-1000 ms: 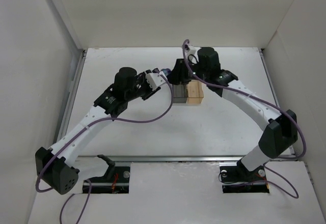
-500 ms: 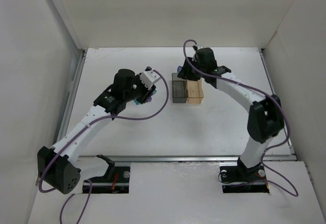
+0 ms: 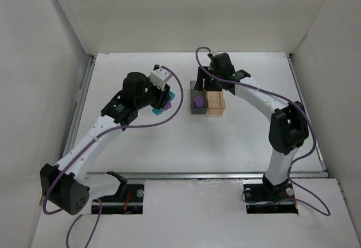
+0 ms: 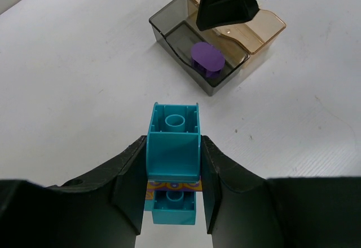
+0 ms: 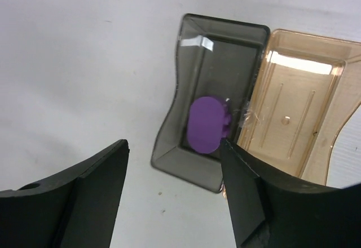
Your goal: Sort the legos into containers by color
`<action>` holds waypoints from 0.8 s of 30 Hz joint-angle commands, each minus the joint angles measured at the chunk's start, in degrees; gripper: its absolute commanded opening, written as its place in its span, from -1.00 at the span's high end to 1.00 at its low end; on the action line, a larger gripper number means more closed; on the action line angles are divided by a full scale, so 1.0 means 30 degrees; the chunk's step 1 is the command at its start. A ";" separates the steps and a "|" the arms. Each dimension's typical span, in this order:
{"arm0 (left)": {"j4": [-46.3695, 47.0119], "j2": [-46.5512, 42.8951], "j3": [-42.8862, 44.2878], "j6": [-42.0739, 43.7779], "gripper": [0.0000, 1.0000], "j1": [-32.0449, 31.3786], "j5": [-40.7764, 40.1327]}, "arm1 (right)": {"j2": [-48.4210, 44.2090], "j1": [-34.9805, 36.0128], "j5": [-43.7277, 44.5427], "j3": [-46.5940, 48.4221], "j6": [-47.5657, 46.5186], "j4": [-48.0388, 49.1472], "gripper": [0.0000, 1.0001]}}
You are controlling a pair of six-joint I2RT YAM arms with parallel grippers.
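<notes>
Now purple lego (image 5: 206, 124) inside grey bin (image 5: 186, 172)

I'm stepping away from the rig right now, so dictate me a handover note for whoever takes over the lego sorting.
Left gripper: shut on a teal lego with an orange strip, short of the grey bin.
Right gripper: open, empty, over the grey bin.
Done: one purple lego lies in the grey bin; amber bin empty.
To do: place the teal lego, probably in the amber bin.

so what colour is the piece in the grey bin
The piece is purple, clearest in the right wrist view.
</notes>
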 commanded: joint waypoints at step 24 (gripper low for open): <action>0.3716 0.1689 0.5782 -0.6698 1.00 0.0217 0.3331 | -1.2576 0.4124 -0.4055 -0.6278 -0.5281 0.6551 -1.00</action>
